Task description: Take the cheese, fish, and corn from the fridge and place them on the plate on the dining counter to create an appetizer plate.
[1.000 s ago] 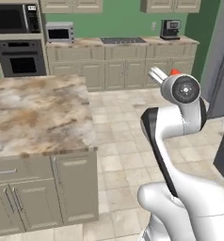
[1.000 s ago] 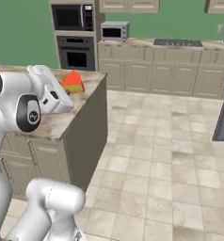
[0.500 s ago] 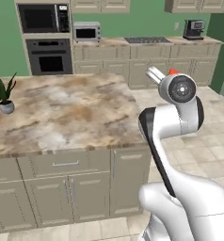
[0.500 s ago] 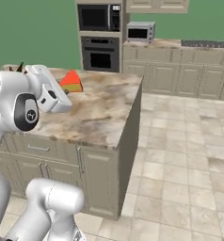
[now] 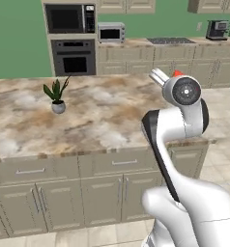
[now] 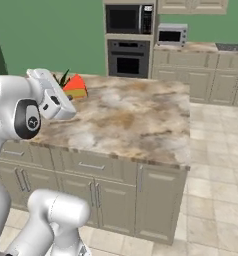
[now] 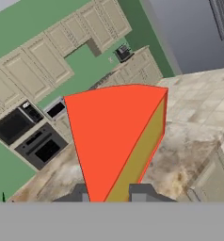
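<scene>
Landmark: wall oven [image 5: 74,58], black, set in tall cabinet. Microwave [image 5: 69,18] directly above it. Toaster oven [image 5: 111,33] just right of it on the back counter. Cooktop [image 5: 171,41] and coffee machine [image 5: 218,30] further right. Potted plant [image 5: 57,95] well in front, upright.

cheese [image 5: 177,74]: mostly hidden behind arm | tool [image 7: 112,195]: fingertips in view

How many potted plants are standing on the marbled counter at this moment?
1. The potted plant stands on the marbled counter, toward its left part in the left base view. In the right base view its leaves show just behind the arm and the cheese. Others may be hidden behind the arm.
</scene>
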Available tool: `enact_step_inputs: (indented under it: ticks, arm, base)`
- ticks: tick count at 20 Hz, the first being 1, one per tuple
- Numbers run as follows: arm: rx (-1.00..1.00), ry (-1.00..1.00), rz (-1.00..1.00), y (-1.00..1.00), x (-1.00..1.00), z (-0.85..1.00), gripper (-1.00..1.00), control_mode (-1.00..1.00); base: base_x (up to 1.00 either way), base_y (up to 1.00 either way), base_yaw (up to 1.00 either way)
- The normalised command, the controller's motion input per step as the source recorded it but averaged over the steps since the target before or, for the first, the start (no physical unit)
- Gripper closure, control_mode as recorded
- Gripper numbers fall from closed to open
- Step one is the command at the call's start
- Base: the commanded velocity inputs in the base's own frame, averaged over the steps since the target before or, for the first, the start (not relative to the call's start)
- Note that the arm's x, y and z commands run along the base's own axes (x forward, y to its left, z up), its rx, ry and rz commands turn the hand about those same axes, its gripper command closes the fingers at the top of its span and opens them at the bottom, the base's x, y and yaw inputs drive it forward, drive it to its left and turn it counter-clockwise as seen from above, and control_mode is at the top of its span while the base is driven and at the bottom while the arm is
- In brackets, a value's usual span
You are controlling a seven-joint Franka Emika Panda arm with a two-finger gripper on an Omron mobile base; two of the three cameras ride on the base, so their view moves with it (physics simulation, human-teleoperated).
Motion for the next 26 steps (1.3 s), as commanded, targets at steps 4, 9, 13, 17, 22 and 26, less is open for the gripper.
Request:
enact_step_inputs:
  ticks: [4,9,13,17,22,26]
  arm:
    - [0.00,0.00,0.00,0.00,0.00,0.00,1.00,1.00]
    - [0.00,0.00,0.00,0.00,0.00,0.00,1.00,1.00]
    - [0.00,0.00,0.00,0.00,0.00,0.00,1.00,1.00]
    - [0.00,0.00,0.00,0.00,0.00,0.00,1.00,1.00]
    - [0.00,0.00,0.00,0.00,0.00,0.00,1.00,1.00]
    - [0.00,0.00,0.00,0.00,0.00,0.00,1.00,1.00]
  base:
    - [0.00,1.00,0.00]
    - [0.00,1.00,0.00]
    - [0.00,1.00,0.00]
    - [0.00,1.00,0.00]
    - [0.00,1.00,0.00]
    - [0.00,1.00,0.00]
